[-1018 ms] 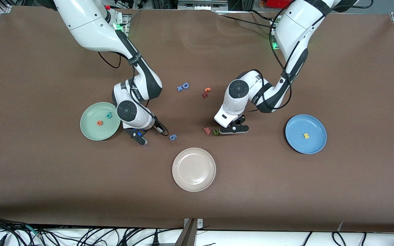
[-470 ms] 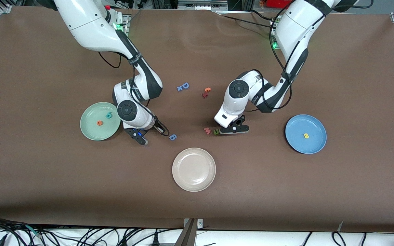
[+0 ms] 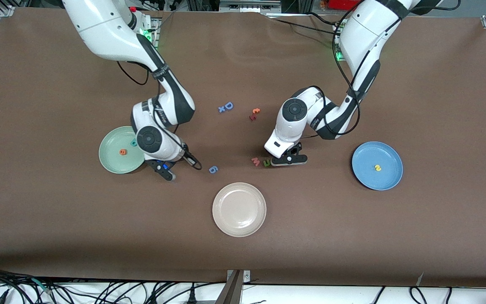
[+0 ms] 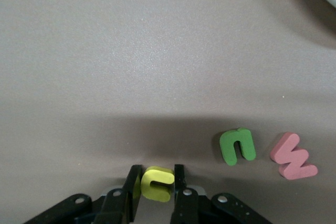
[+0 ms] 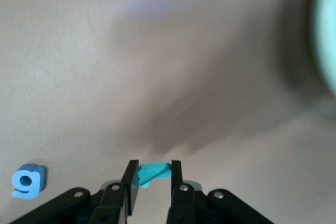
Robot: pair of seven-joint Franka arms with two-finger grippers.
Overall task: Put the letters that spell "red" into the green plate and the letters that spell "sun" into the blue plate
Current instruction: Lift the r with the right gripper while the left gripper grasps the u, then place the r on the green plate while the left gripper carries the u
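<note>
My left gripper (image 4: 156, 169) is shut on a yellow "u" (image 4: 157, 183) down at the table, beside a green "n" (image 4: 237, 147). In the front view this gripper (image 3: 284, 161) sits next to the green "n" (image 3: 266, 163). My right gripper (image 5: 152, 165) is shut on a thin teal "r" (image 5: 153, 172); it (image 3: 166, 172) hangs just off the rim of the green plate (image 3: 110, 159). That plate holds an orange "e" (image 3: 122, 152) and a teal "d" (image 3: 133, 143), half hidden by the right arm. A yellow "s" (image 3: 377, 168) lies in the blue plate (image 3: 365, 171).
A pink "w" (image 3: 255, 161) lies beside the green "n". A blue "g" (image 3: 213, 169) lies between the two grippers. A beige-white plate (image 3: 226, 219) sits nearer the camera. Farther back lie a blue "D" (image 3: 228, 105) and an orange letter (image 3: 256, 111).
The right arm has swung toward the green plate, carrying the teal "r" away from the blue "g". The left gripper's fingers have closed on the yellow "u"; that arm stayed put.
</note>
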